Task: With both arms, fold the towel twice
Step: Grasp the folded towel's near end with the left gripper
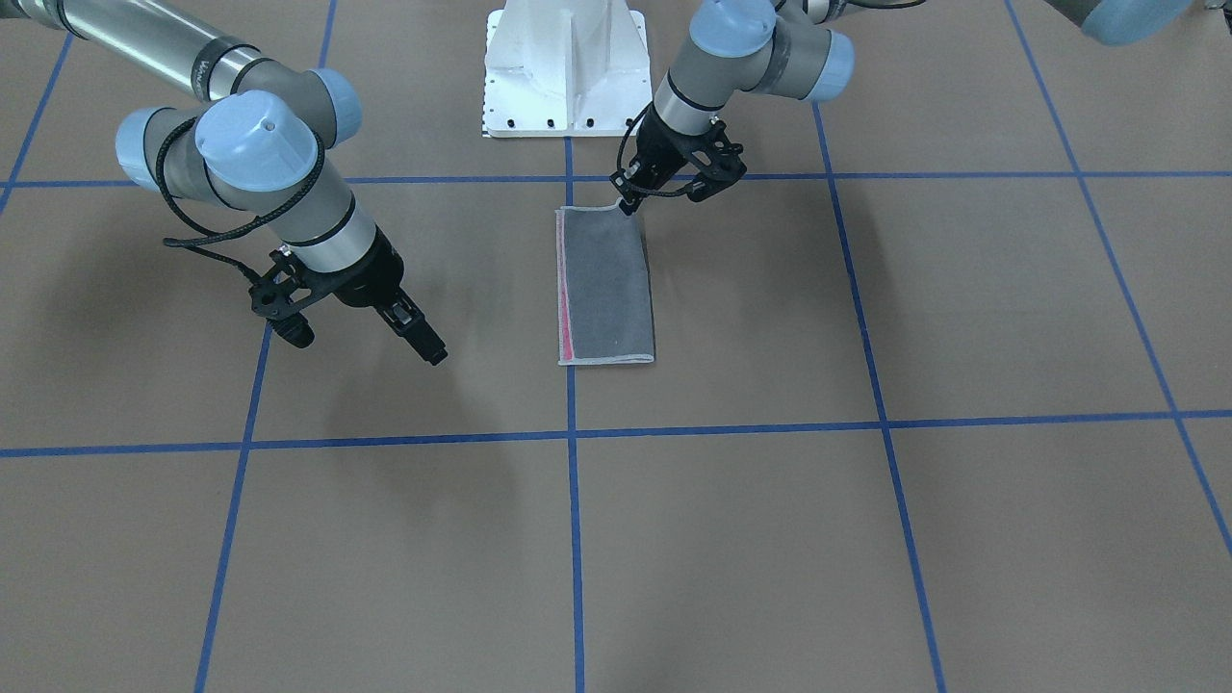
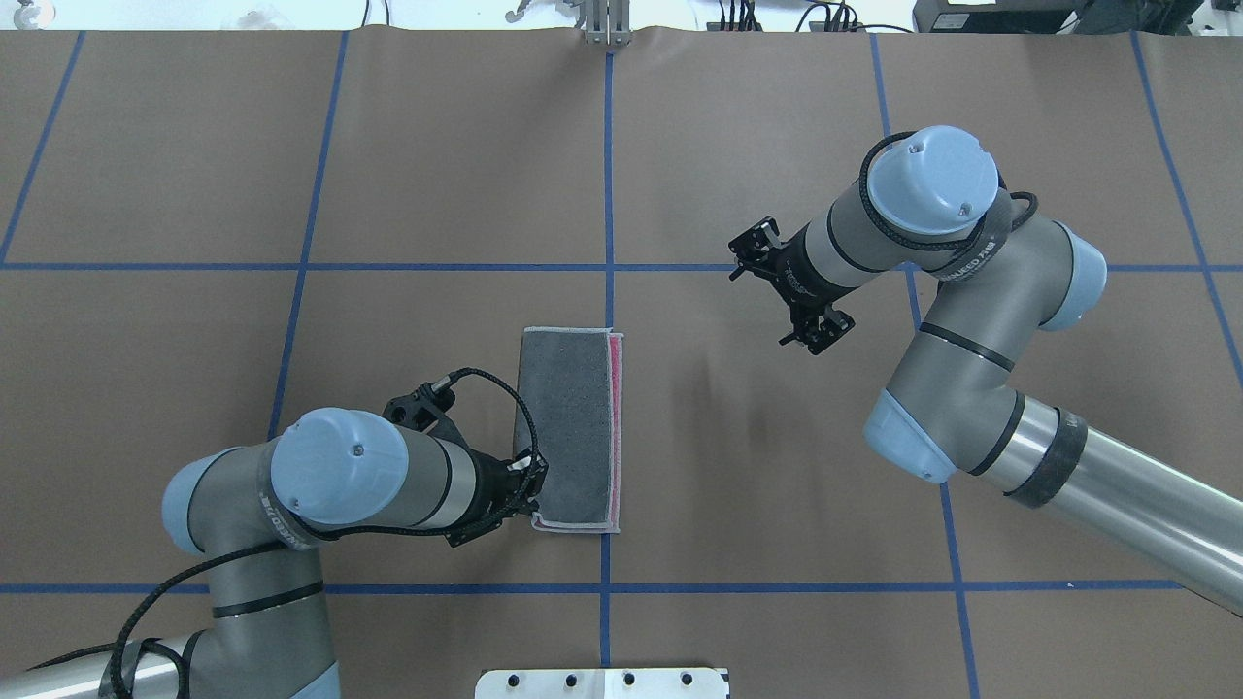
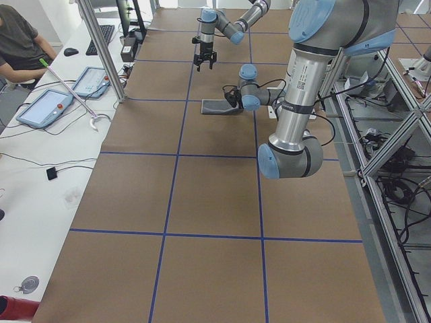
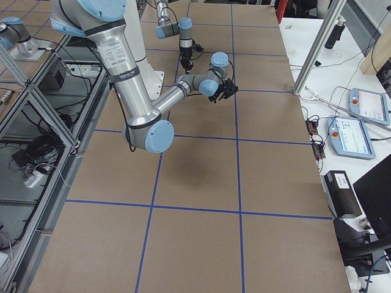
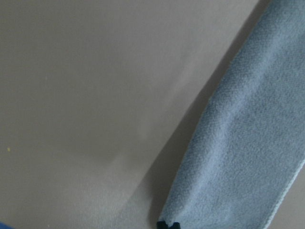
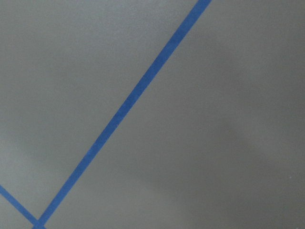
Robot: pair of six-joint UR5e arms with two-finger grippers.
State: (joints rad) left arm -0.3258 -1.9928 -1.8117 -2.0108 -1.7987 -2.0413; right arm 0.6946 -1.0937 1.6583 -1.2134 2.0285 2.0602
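The towel (image 1: 606, 289) lies folded into a narrow strip at the table's middle, dark grey face up, with a thin pink strip (image 2: 614, 427) along one long edge. It also shows in the overhead view (image 2: 573, 427) and the left wrist view (image 5: 248, 143). My left gripper (image 1: 628, 204) is at the towel's corner nearest the robot's base, fingers pinched on the edge (image 5: 167, 224). It shows in the overhead view (image 2: 534, 490) partly under its wrist. My right gripper (image 1: 435, 351) is wide open and empty, hanging over bare table well to the towel's side.
The white bolted pedestal (image 1: 565, 67) stands just behind the towel. Blue tape lines (image 6: 133, 100) grid the brown table (image 2: 777, 466). A side desk with tablets (image 3: 47, 108) and a seated person (image 3: 17, 40) runs along the table's far edge.
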